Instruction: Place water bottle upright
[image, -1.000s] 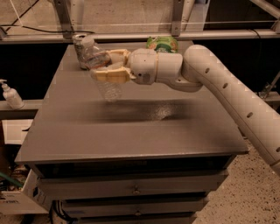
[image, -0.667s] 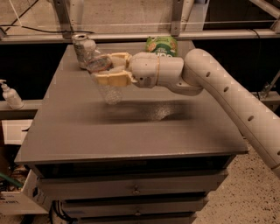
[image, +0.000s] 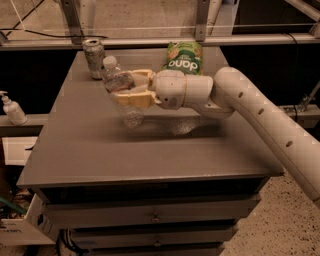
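Note:
The water bottle (image: 121, 90) is a clear ribbed plastic bottle with a white cap and a dark label band near the neck. It stands nearly upright, tilted slightly left, with its base low over the grey table top (image: 150, 150) at the middle left. My gripper (image: 131, 87) comes in from the right on a white arm (image: 260, 115). Its yellowish fingers (image: 135, 97) are shut on the middle of the bottle.
A silver-green soda can (image: 94, 58) stands at the table's back left, just behind the bottle. A green snack bag (image: 183, 58) lies at the back middle. A small white pump bottle (image: 11, 108) stands on a ledge left of the table. Drawers run below the front edge.
The arm has carried the bottle a little down and to the right. The bottle now stands more upright, with its base nearer the table.

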